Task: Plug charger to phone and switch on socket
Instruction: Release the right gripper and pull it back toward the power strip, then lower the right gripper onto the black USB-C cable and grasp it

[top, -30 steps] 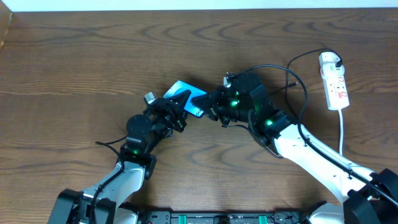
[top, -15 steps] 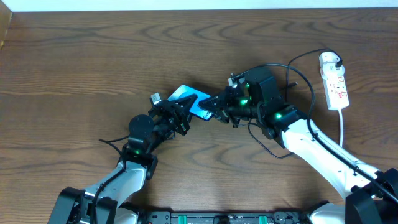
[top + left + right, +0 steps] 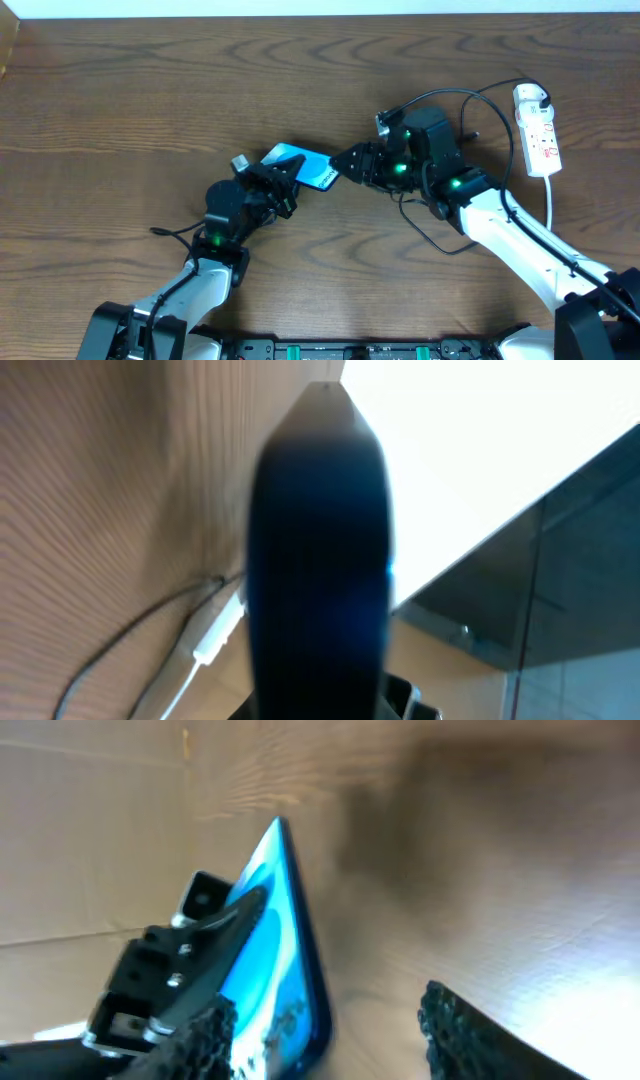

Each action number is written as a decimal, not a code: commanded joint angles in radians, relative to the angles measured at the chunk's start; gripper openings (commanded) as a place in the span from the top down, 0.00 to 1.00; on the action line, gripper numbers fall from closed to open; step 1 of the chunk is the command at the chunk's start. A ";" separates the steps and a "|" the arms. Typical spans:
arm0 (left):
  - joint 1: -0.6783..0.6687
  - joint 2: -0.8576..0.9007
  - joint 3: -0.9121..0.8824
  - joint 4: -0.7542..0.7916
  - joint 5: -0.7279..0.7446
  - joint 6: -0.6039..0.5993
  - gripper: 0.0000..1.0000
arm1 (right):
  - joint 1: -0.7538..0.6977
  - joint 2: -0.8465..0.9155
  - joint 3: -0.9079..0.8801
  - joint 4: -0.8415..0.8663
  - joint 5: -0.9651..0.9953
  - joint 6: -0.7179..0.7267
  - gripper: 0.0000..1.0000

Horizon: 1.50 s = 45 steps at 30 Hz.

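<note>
The phone [image 3: 303, 165], bright blue screen up, is held tilted above the table with my left gripper [image 3: 276, 187] shut on its near end. From the left wrist, the phone [image 3: 320, 560] shows edge-on as a dark blur. My right gripper [image 3: 348, 163] stands open just right of the phone's far end, not touching it. In the right wrist view the phone [image 3: 280, 945] lies ahead of the right gripper [image 3: 330, 1040], and nothing sits between its fingers. The charger [image 3: 455, 93] loops as a black cable behind the right arm toward the socket [image 3: 538, 130]. Its connector tip is hidden.
The socket's thick white cord [image 3: 551, 205] runs down the table's right side. The black cable also loops under the right forearm [image 3: 445, 245]. A small white elongated shape [image 3: 215, 635] with a thin cord shows in the left wrist view.
My right gripper has opened and drawn back to the right from the phone's end. The left gripper, still holding the phone, has shifted slightly left.
</note>
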 commanded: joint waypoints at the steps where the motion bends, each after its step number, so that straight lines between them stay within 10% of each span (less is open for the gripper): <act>1: 0.048 -0.020 0.023 0.010 -0.017 0.040 0.92 | -0.047 -0.008 -0.005 -0.012 0.083 -0.195 0.34; 14: 0.087 0.093 0.158 0.010 -0.024 0.063 0.93 | -0.106 -0.083 0.122 -0.435 0.528 -0.204 0.20; 32: 0.087 0.359 0.405 0.011 0.647 0.077 0.93 | -0.197 0.090 0.336 -0.690 0.653 -0.065 0.05; 45: 0.087 0.359 0.405 0.015 0.846 0.130 0.93 | -0.212 0.402 0.336 -0.508 0.734 0.010 0.43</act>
